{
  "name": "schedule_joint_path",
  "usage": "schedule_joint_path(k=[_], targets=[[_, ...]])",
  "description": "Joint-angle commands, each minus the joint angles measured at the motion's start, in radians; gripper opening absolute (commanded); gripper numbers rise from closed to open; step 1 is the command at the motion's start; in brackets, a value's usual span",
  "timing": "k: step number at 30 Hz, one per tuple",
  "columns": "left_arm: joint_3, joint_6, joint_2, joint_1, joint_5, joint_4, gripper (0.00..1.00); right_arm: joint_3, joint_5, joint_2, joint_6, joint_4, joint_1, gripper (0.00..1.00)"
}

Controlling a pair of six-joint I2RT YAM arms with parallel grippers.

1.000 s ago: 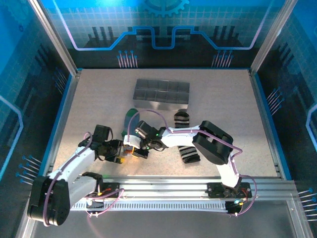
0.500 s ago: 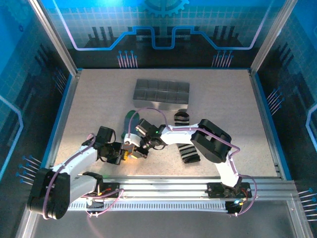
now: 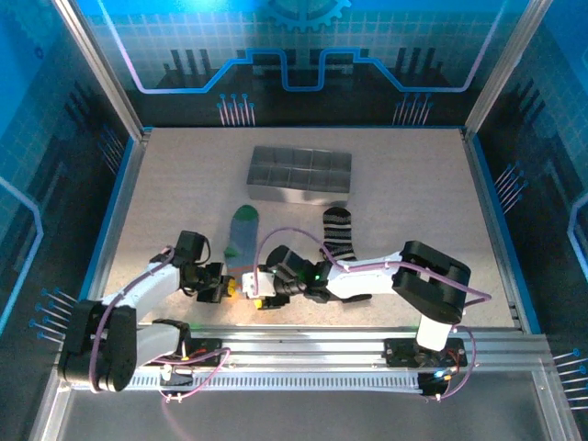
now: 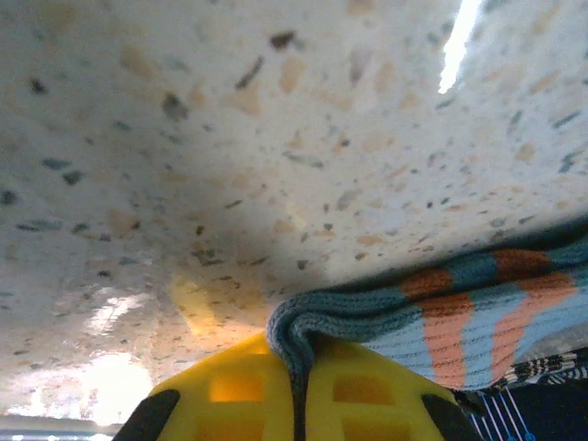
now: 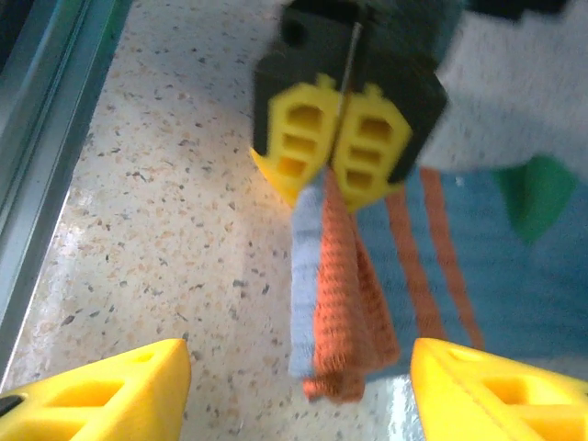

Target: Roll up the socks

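Note:
The grey-blue sock (image 3: 243, 237) lies stretched on the table, green toe at the far end and orange-striped cuff at the near end. My left gripper (image 3: 233, 288) is shut on that cuff end: its yellow fingers (image 4: 220, 390) pinch a fold of the knit (image 4: 303, 331). In the right wrist view the left gripper (image 5: 342, 138) holds the orange-striped cuff (image 5: 344, 303) just above the table. My right gripper (image 5: 303, 395) stands open in front of the cuff, its fingers (image 5: 101, 386) apart from it. The black-and-white striped sock (image 3: 338, 234) lies flat to the right, untouched.
A grey compartment tray (image 3: 299, 173) stands at the back middle. The right arm's forearm (image 3: 367, 277) crosses over the near part of the striped sock. The metal rail (image 3: 312, 344) runs along the near edge.
My left gripper closed on the grey-blue sock's cuff. My right gripper opened, let the sock go and drew back toward the near edge, the arm now covering the striped sock's near end.

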Motion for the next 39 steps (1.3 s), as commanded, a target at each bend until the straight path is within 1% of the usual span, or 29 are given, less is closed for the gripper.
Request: schedule_joint_path(k=[1, 4, 9, 11, 13, 16, 18, 20, 23, 26, 28, 31, 33, 39], targets=[[-0.014, 0.027, 0.077, 0.025, -0.052, -0.152, 0.00, 0.002, 0.143, 0.036, -0.185, 0.089, 0.043, 0.63], [0.002, 0.040, 0.101, 0.035, -0.055, -0.151, 0.00, 0.040, 0.196, 0.098, -0.215, 0.094, 0.067, 0.57], [0.025, 0.069, 0.136, 0.044, -0.059, -0.157, 0.00, 0.117, 0.253, 0.194, -0.217, 0.080, 0.065, 0.35], [0.032, 0.081, 0.144, 0.045, -0.059, -0.160, 0.00, 0.147, 0.246, 0.220, -0.189, 0.065, 0.052, 0.26], [0.037, 0.088, 0.140, 0.048, -0.060, -0.163, 0.00, 0.177, 0.219, 0.232, -0.148, -0.006, 0.038, 0.14], [0.045, 0.102, 0.117, 0.054, -0.064, -0.163, 0.00, 0.222, 0.132, 0.239, -0.088, -0.114, 0.016, 0.00], [0.066, 0.127, 0.087, 0.055, -0.073, -0.167, 0.01, 0.249, 0.058, 0.248, -0.038, -0.189, 0.002, 0.00], [0.102, 0.149, 0.040, 0.055, -0.106, -0.222, 0.16, 0.278, -0.034, 0.261, 0.033, -0.255, -0.023, 0.00], [0.120, 0.155, -0.038, 0.055, -0.141, -0.277, 0.36, 0.305, -0.189, 0.287, 0.130, -0.314, -0.065, 0.00], [0.104, 0.143, -0.108, 0.057, -0.154, -0.299, 0.47, 0.335, -0.299, 0.324, 0.188, -0.348, -0.098, 0.00], [0.087, 0.138, -0.147, 0.057, -0.158, -0.298, 0.51, 0.366, -0.348, 0.349, 0.212, -0.380, -0.114, 0.00], [0.068, 0.137, -0.214, 0.057, -0.173, -0.293, 0.55, 0.414, -0.408, 0.382, 0.247, -0.420, -0.139, 0.00], [0.056, 0.151, -0.259, 0.057, -0.173, -0.246, 0.58, 0.444, -0.439, 0.402, 0.262, -0.455, -0.151, 0.00], [0.007, 0.214, -0.294, 0.055, -0.135, -0.114, 0.59, 0.524, -0.513, 0.472, 0.337, -0.538, -0.191, 0.00]])
